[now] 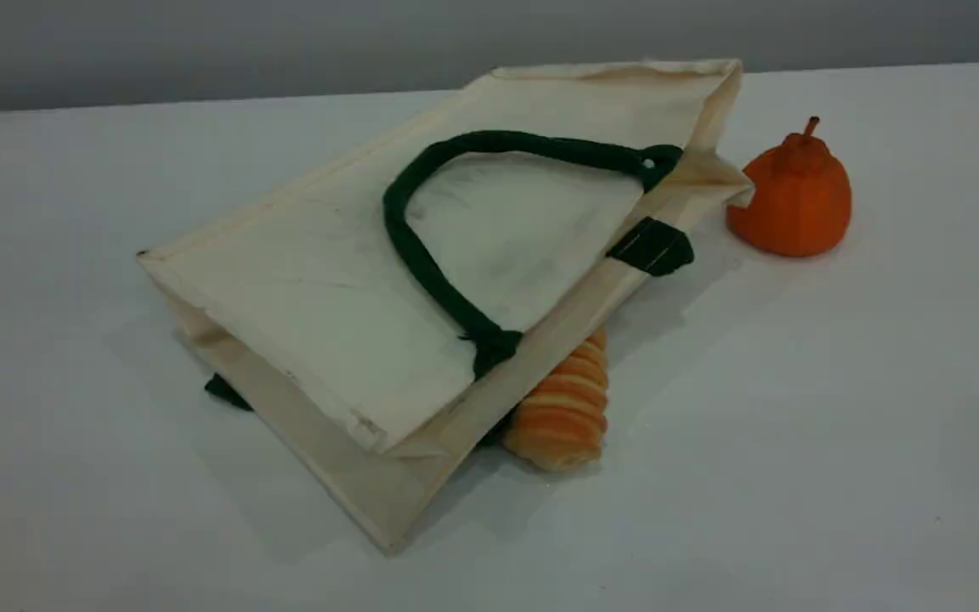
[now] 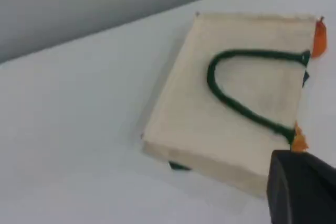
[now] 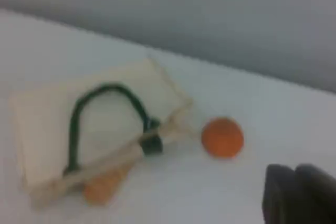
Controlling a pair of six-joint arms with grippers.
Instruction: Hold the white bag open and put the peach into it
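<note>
On bench (image 1: pixel 838 442), white bag (image 1: pixel 311 289) lies collapsed; peach right of it. Left gripper (image 2: pixel 300 187), right gripper (image 3: pixel 296 195) clenched, well off. Risk: bread roll grabbed instead.

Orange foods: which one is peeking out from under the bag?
The stripy bread roll, partly tucked under the white bag. The orange fruit with a stem stands uncovered beside the bag's corner.

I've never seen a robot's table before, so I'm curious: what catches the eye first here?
A big cream-white bag lies flat in the middle of the table, a dark green rope handle looped across its top side. Right of it stands an orange pear-shaped fruit, and a ridged golden bread roll pokes out from under the bag's rim. The peach, that orange fruit, shows in every view.
</note>
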